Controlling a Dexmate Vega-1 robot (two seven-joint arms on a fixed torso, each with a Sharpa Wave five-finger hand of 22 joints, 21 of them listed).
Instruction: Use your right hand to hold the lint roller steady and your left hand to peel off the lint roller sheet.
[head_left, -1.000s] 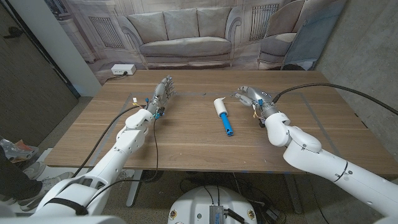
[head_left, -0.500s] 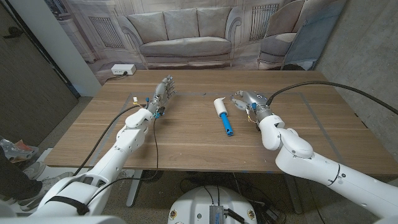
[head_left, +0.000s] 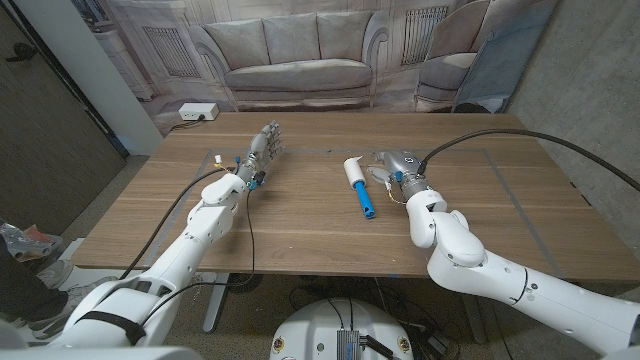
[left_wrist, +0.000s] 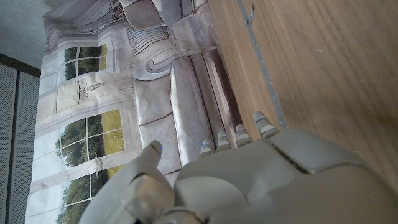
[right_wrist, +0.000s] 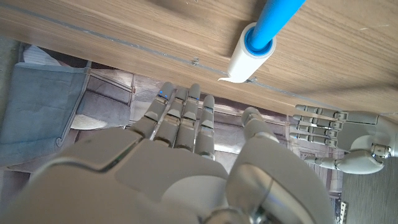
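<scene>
The lint roller (head_left: 356, 181) lies on the wooden table (head_left: 300, 220) near its middle, white roll (head_left: 353, 172) toward the far side and blue handle (head_left: 365, 204) toward me. A loose sheet corner sticks out from the roll (right_wrist: 250, 57) in the right wrist view. My right hand (head_left: 392, 165) hovers just right of the roll, fingers apart and holding nothing, with a small gap to it. My left hand (head_left: 263, 150) hovers over the table left of its middle, fingers straight and apart, well away from the roller. It also shows as the left hand (right_wrist: 336, 137) beyond the roller.
Thin tape lines (head_left: 215, 158) mark the tabletop. A black cable (head_left: 500, 137) arcs over the table's right side to my right arm. A white socket box (head_left: 197, 112) sits on the table's far left corner, before a printed sofa backdrop (head_left: 290, 50).
My right hand has slid left across the table, closing in on the roller's white roll, and its forearm has swung round. The roller and my left hand have stayed put.
</scene>
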